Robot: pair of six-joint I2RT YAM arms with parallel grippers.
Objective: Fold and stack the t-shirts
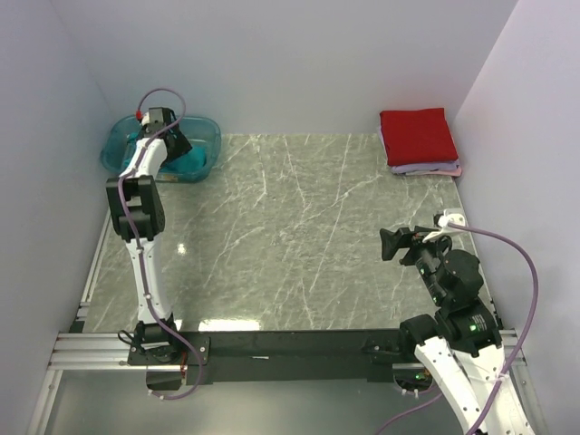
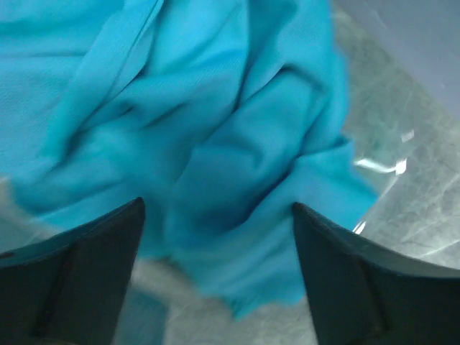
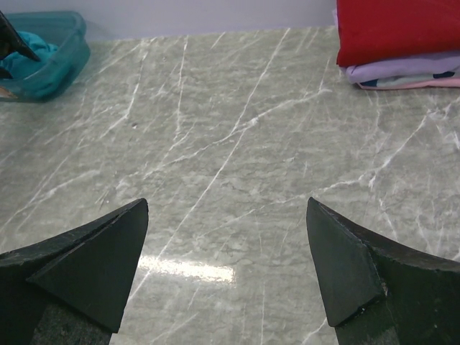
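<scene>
A crumpled teal t-shirt (image 2: 215,129) lies in the see-through teal tub (image 1: 118,149) at the back left. My left gripper (image 1: 168,136) reaches down into the tub. In the left wrist view its jaws (image 2: 215,208) stand wide apart just over the cloth's folds, with a lower edge of the shirt between the fingertips and nothing pinched. A folded red t-shirt (image 1: 417,136) tops a pale lilac one (image 1: 426,168) at the back right corner. My right gripper (image 1: 391,245) hovers open above the bare table on the right, empty (image 3: 226,205).
White walls close in the marble table (image 1: 299,236) on three sides. The tub wall (image 3: 57,68) and the red and lilac stack (image 3: 395,29) show far off in the right wrist view. A metal rail runs along the near edge.
</scene>
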